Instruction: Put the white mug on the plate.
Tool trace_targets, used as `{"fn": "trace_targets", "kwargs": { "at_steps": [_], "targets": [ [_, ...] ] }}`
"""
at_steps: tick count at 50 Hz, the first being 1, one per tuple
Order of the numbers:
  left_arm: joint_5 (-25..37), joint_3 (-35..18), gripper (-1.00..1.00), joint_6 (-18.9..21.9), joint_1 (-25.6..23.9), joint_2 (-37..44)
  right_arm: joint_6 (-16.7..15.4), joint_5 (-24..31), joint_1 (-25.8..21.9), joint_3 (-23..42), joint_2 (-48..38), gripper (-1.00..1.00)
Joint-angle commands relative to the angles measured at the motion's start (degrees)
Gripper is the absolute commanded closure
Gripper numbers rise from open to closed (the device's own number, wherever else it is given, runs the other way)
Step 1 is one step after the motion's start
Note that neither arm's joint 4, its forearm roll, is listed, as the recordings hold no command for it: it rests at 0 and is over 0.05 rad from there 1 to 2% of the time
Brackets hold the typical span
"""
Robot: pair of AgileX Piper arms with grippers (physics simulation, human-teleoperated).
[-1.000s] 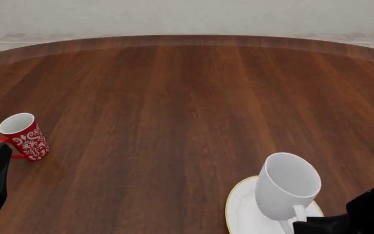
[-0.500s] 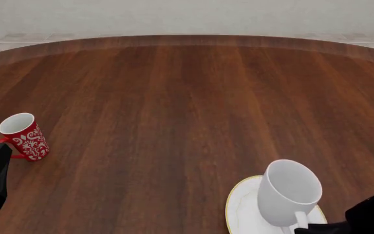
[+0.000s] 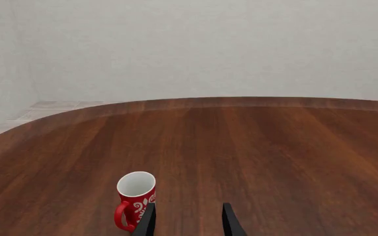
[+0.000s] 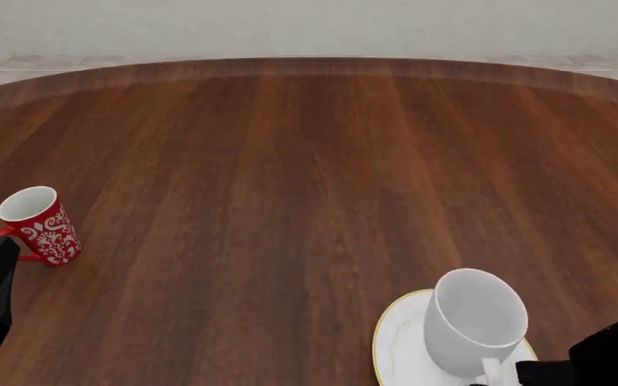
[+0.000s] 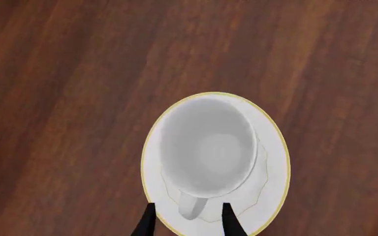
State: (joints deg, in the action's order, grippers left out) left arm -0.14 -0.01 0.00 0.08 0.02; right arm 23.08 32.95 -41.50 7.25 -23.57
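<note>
Idle duty falls to the left gripper (image 3: 187, 223) at the near left edge of the table (image 4: 287, 161): its fingers stand apart with nothing between them, just beside the red mug (image 4: 39, 225) and not touching it. That mug is no part of the job, so the arm likely waits there to keep out of the way.

At the near right, the plate (image 4: 395, 346) lies flat with the mug (image 4: 473, 322) over its middle, mouth up and handle turned toward the near edge. The right wrist view looks straight down into the mug, with gold rim showing all around, so the mug is well centred. From the front its base appears down on the plate, though the contact itself is hidden.

Right gripper (image 5: 187, 219) straddles the handle, one finger on each side. Small gaps show between fingers and handle, so the jaws look parted rather than clamped. The mug stands upright by itself and the body is free of the fingers. The placement looks finished or nearly so.
</note>
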Motion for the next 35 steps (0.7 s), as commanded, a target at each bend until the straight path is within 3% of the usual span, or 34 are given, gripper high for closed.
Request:
{"fn": "trace_targets", "kwargs": {
  "at_steps": [1, 15, 35],
  "targets": [
    [0.0, 0.0, -1.00, 0.0, 0.0, 0.0, 0.0, -0.5, 0.0, 0.1, -0.4, -1.00],
    [0.0, 0.0, -1.00, 0.0, 0.0, 0.0, -0.5, 1.7, 0.1, 1.5, 0.5, -1.00],
    [0.0, 0.0, -1.00, 0.0, 0.0, 0.0, -2.6, 17.4, 0.4, 11.4, 9.1, -1.00]
  ]
}}
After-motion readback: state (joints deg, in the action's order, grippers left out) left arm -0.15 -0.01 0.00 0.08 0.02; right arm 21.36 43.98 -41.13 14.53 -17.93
